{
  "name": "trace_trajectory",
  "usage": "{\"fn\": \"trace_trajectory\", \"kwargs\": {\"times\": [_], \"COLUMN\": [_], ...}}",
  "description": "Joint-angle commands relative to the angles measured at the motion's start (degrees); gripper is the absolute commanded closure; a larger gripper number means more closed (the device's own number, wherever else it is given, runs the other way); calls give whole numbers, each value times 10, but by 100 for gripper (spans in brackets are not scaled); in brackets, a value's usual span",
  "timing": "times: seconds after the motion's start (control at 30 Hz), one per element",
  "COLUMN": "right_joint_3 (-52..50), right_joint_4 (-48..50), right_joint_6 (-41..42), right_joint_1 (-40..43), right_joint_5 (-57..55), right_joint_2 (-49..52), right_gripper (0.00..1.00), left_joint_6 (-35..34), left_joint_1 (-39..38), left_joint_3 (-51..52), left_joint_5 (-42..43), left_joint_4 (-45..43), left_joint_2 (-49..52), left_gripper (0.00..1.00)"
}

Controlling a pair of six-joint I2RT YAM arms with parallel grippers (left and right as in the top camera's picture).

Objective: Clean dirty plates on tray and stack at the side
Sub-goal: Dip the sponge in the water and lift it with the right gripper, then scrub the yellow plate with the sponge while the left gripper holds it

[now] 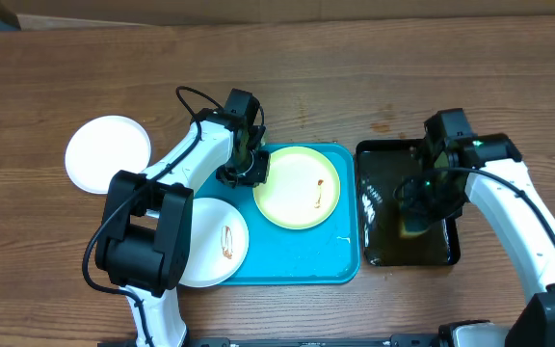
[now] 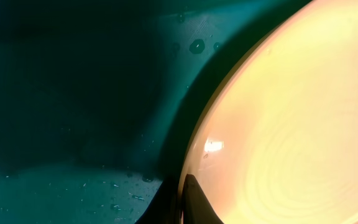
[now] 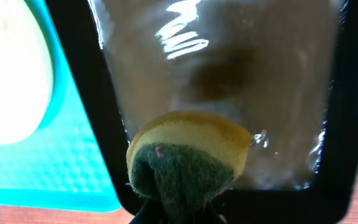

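Nearest my end, a smeared white plate [image 1: 222, 241] lies at the 7 o'clock corner of the turquoise tray [image 1: 302, 262], hanging over the tray's 9 o'clock rim and partly hidden under my left arm, with a small brown streak at its centre. At 3 o'clock from that tray, just beside it, sits the black tray [image 1: 379, 154] with its glossy, wet-looking floor. My right arm comes in from 5 o'clock, and the right hand [image 1: 420, 207] points down into the near half of it. In the right wrist view that hand [image 3: 173, 214] is clamped narrow on a sponge [image 3: 188, 155], yellow foam with a green scrub face, which bulges out past the fingertips just above the black floor. Further out, the lime-green plate [image 1: 297, 188] rests in the far half of the turquoise tray with a brown smear right of its centre. My left arm stretches from 6 toward 12 o'clock, wrist bent down, and the left hand [image 1: 242, 172] meets that plate at its 9 o'clock rim. The left wrist view shows this hand [image 2: 182, 208] pinched shut on the plate's edge. Off the tray at 10 o'clock, a second white plate [image 1: 107, 154] lies alone on the wooden counter [image 1: 306, 87].
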State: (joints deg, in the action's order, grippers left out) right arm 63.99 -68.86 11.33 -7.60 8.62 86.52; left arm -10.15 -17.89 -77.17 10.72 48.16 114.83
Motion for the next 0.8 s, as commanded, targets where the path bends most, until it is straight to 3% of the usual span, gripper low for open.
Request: {"fn": "trace_trajectory", "kwargs": {"times": [0.0, 0.13, 0.3, 0.37, 0.5, 0.77], "right_joint_3": [47, 58, 58, 58, 58, 57], "right_joint_4": [-21, 8, 74, 116, 187, 315], "right_joint_6": [44, 49, -29, -39, -39, -108], "right_joint_1": [-2, -3, -8, -23, -77, -233], "right_joint_5": [-13, 33, 265, 307, 240, -54], "right_joint_2": [-10, -10, -10, -10, -7, 39], "right_gripper": [96, 96, 96, 96, 96, 96], "left_joint_6": [-1, -2, -1, -1, -1, 29], "left_joint_1": [2, 2, 2, 2, 2, 2], "left_joint_3": [-6, -6, -6, -6, -6, -6], "left_joint_5": [-21, -21, -21, -21, -21, -17], "left_joint_4": [-2, -2, -2, -2, -2, -4], "left_joint_2": [10, 10, 10, 10, 10, 10], "left_gripper": [96, 96, 96, 96, 96, 96]}}
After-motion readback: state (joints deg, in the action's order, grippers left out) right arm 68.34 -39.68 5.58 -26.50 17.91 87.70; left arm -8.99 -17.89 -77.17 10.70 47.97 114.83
